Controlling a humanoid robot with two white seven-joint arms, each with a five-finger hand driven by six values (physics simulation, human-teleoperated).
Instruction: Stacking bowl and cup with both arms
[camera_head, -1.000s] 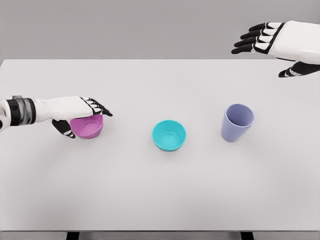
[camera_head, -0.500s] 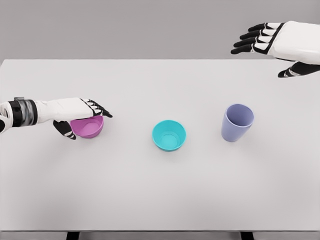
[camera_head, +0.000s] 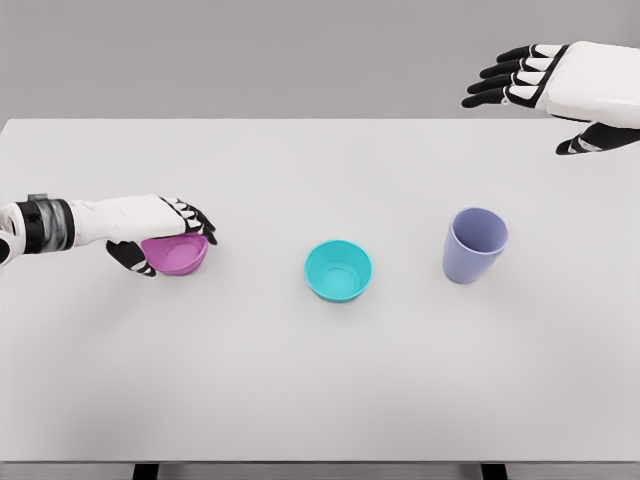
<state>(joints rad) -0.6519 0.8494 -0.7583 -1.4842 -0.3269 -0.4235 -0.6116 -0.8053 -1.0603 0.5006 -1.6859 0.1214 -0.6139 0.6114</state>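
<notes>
A teal bowl (camera_head: 338, 270) sits mid-surface, upright and holding nothing; nothing stands between it and its neighbours. Well to its left, the pink bowl (camera_head: 176, 255) rests on the white surface (camera_head: 320, 380) with the left robot hand (camera_head: 160, 226) clamped on it, fingers curled over the far rim and thumb at the near side. Well to the teal bowl's right stands a lavender cup (camera_head: 474, 244), upright, open, holding nothing. Beyond the cup, the right robot hand (camera_head: 530, 78) hovers above the surface's far edge, fingers apart, grasping nothing.
</notes>
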